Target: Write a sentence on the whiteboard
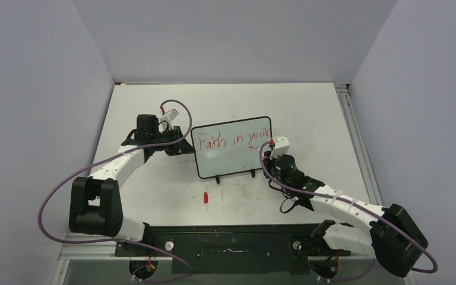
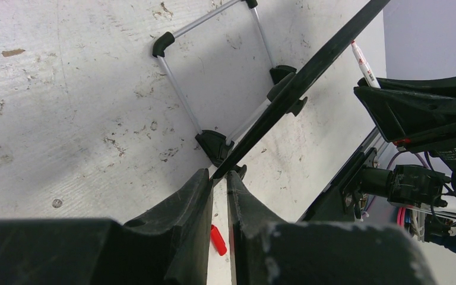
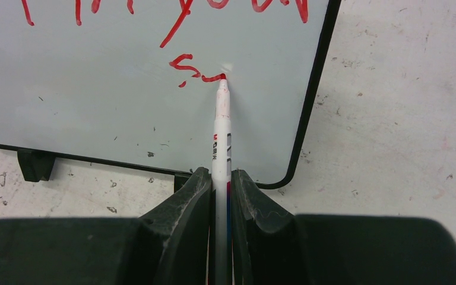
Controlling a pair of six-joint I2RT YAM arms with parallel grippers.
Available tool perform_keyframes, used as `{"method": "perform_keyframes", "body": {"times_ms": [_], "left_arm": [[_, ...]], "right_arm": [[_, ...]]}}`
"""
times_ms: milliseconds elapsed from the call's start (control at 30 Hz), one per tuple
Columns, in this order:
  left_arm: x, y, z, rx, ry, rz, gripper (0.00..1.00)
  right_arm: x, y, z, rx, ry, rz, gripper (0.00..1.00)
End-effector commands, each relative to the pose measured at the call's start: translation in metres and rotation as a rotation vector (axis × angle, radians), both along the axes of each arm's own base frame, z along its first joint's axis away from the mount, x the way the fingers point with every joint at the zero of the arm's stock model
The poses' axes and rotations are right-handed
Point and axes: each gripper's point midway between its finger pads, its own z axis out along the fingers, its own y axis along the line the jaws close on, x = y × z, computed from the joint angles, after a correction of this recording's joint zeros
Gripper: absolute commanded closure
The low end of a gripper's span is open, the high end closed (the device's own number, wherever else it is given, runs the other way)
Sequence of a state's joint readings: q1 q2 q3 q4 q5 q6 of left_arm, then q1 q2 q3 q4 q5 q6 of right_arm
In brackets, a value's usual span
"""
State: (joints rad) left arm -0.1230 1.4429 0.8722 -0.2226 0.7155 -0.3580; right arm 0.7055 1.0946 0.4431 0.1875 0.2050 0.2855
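The whiteboard (image 1: 228,159) stands on its two black feet at the table's middle. The sentence (image 1: 233,140) in red reads "Faith in your", with a short fresh stroke (image 3: 193,70) started below "your". My right gripper (image 1: 275,155) is shut on a white marker (image 3: 221,136), whose red tip touches the board (image 3: 95,113) at the end of that stroke. My left gripper (image 1: 187,148) is shut on the board's left edge. In the left wrist view the board (image 2: 309,71) shows edge-on, running away from my left gripper (image 2: 219,174).
A red marker cap (image 1: 206,197) lies on the tabletop in front of the board and shows between the left fingers (image 2: 218,239). A silver-bar stand with black corners (image 2: 181,89) rests behind the board. Walls close in the table's left, back and right.
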Motion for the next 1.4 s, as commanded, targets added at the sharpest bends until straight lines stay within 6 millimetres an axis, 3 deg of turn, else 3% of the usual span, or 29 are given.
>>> {"method": "perform_keyframes", "body": {"times_ms": [0,700,967,1367], "left_arm": [[0.012,-0.002,0.016,-0.001,-0.070,-0.013,0.87],[0.012,-0.002,0.016,0.000,-0.072,-0.014,0.90],[0.012,-0.002,0.017,0.000,-0.074,-0.014,0.90],[0.012,-0.002,0.018,-0.002,-0.078,-0.015,0.90]], "right_arm": [[0.017,0.005,0.022,0.023,-0.066,-0.013,0.95],[0.026,0.012,0.037,0.028,-0.109,0.003,0.95],[0.024,0.018,0.026,0.025,-0.078,0.030,0.95],[0.005,0.016,0.007,0.033,-0.026,0.038,0.95]]}}
